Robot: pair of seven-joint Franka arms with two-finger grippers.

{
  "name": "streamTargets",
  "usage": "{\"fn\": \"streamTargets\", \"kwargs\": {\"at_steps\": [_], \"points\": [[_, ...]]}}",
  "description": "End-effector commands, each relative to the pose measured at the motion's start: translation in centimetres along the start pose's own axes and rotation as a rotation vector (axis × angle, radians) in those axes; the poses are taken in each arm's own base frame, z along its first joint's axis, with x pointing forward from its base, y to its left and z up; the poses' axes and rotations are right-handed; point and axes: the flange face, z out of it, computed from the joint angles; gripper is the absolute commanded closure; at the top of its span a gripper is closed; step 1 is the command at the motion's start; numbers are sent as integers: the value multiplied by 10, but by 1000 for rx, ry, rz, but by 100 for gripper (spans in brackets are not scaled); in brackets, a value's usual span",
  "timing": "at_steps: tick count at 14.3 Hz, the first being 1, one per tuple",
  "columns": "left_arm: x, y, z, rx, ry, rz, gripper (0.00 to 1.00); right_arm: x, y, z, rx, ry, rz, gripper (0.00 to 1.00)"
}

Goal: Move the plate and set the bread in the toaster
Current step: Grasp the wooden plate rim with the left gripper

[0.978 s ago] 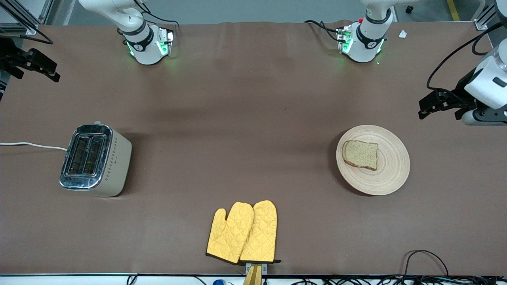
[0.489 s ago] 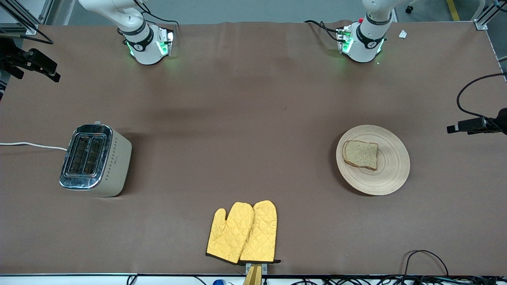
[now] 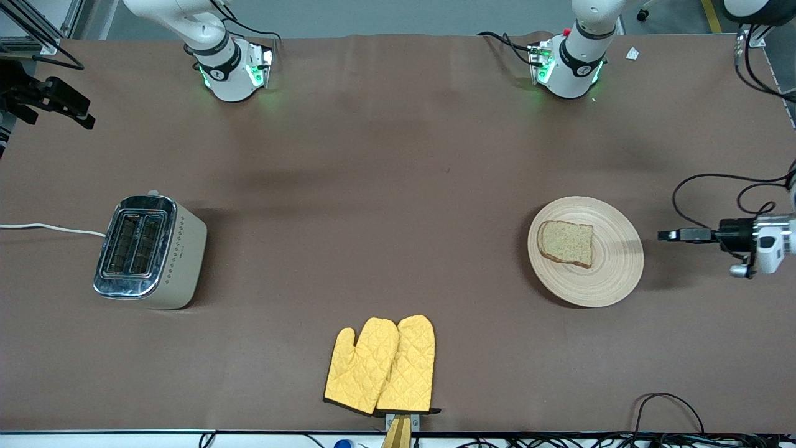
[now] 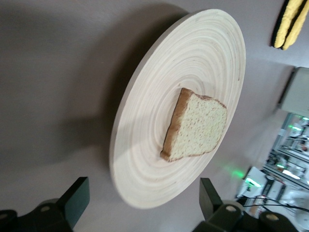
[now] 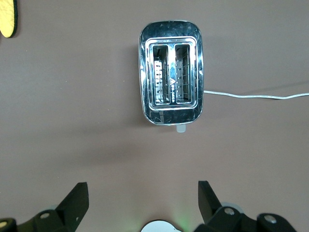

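Note:
The beige wooden plate [image 3: 612,264] lies toward the left arm's end of the table with the slice of brown bread [image 3: 566,243] on it. My left gripper [image 3: 670,235] is open and empty, low beside the plate's rim, pointing at it. In the left wrist view the plate [image 4: 159,111] and the bread [image 4: 198,126] fill the frame, and the rim lies just ahead of the open left gripper [image 4: 143,200]. The toaster [image 3: 149,252] stands toward the right arm's end, slots empty. My right gripper [image 3: 74,112] waits open, high over the table beside the toaster [image 5: 170,72].
Two yellow oven mitts [image 3: 380,366] lie near the table's front edge in the middle. The toaster's white cord [image 3: 50,228] runs off the table's end. Black cables [image 3: 671,404] lie at the front edge below the plate.
My left gripper has swung down and turned to a slant, coming in beside the plate's rim. The right arm, plate, bread and toaster have not moved.

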Motion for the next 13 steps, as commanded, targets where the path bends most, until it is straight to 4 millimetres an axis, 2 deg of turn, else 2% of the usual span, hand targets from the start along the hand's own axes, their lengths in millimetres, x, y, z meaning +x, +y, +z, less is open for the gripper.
{"fn": "streamTargets", "kwargs": {"at_steps": [1,4,9,10,13], "points": [[11,-3,19,-55,-9,6,0,1,-1,-1,11,3,5,0],[17,-19,39,-60,-6,40,0,1,-1,-1,11,3,5,0],[19,-32,49,-67,-3,45,0,1,0,-1,12,3,7,0],[21,-35,55,-83,-1,40,8,1,0,-1,12,3,7,0],[24,-32,62,-95,-4,41,51,1,1,-2,13,4,8,0]]}}
